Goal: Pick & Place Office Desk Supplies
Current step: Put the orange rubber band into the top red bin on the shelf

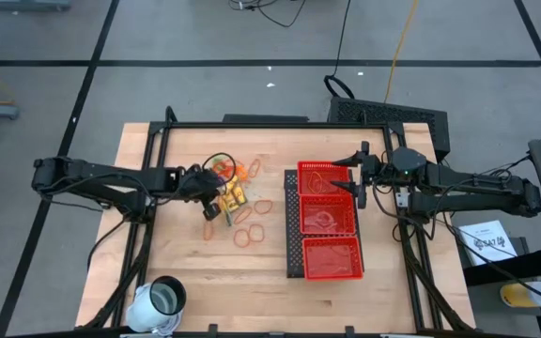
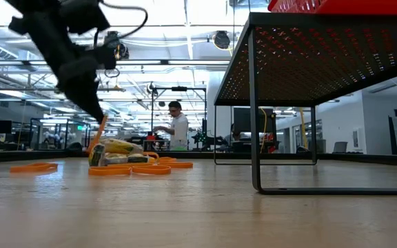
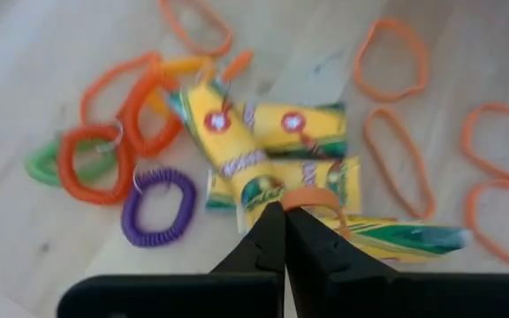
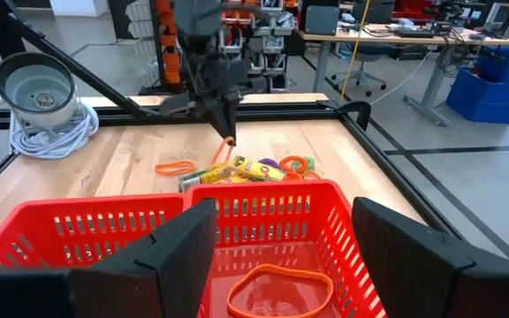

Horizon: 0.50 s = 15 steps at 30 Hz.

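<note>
Left wrist view: left gripper (image 3: pixel 283 210), fingers pressed together on one orange rubber band (image 3: pixel 312 196), which loops out from the tips just above the pile of yellow packets (image 3: pixel 277 146). Held band: hanging from the fingertips over the heap, its loop lying crosswise to the fingers; the low view shows it as a short orange strip under the tips, barely clear of the packets. Remaining supplies: loose rubber bands (image 1: pixel 244 225) spread on the wood toward the tray, coiled purple, green and orange loops (image 3: pixel 155 208) on the far side of the heap. Destination: red mesh tray (image 1: pixel 327 225), well apart from the pile toward the right arm; one band already lies in its end compartment (image 4: pixel 279 284). Right gripper (image 1: pixel 361 178): fingers spread wide, empty, poised over that end of the tray; the left arm is clearly the nearer to the pile. Surface: pale wooden table (image 1: pixel 177 253), grey-white cylindrical device with a coiled white cord at its near edge. Room: open workshop, a person (image 2: pixel 178 127) standing far behind.
</note>
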Available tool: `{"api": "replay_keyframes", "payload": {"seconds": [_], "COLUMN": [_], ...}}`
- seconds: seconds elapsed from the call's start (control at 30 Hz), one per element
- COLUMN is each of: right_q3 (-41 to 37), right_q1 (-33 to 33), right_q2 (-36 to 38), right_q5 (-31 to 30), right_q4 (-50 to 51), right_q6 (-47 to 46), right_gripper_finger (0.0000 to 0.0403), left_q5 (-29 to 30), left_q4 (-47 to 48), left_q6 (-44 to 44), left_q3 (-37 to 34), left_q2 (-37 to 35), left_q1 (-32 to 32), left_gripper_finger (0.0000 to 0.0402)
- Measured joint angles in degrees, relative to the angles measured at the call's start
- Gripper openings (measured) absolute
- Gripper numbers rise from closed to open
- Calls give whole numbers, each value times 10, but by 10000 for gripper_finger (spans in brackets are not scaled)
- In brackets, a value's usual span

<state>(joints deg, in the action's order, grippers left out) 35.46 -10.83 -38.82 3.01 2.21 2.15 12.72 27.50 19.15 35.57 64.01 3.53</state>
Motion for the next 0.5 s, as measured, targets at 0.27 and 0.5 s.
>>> {"api": "replay_keyframes", "payload": {"seconds": [0.27, 0.5], "right_q3": [0, 0], "right_q1": [0, 0], "right_q2": [-19, -98], "right_q5": [1, 22], "right_q4": [-45, -189], "right_q6": [-19, -31], "right_gripper_finger": [254, 254], "left_q5": [50, 58], "left_q4": [8, -134], "left_q6": [-58, -164], "left_q3": [83, 113], "left_q2": [0, 0], "left_q1": [-46, -56], "left_gripper_finger": [2, 1]}}
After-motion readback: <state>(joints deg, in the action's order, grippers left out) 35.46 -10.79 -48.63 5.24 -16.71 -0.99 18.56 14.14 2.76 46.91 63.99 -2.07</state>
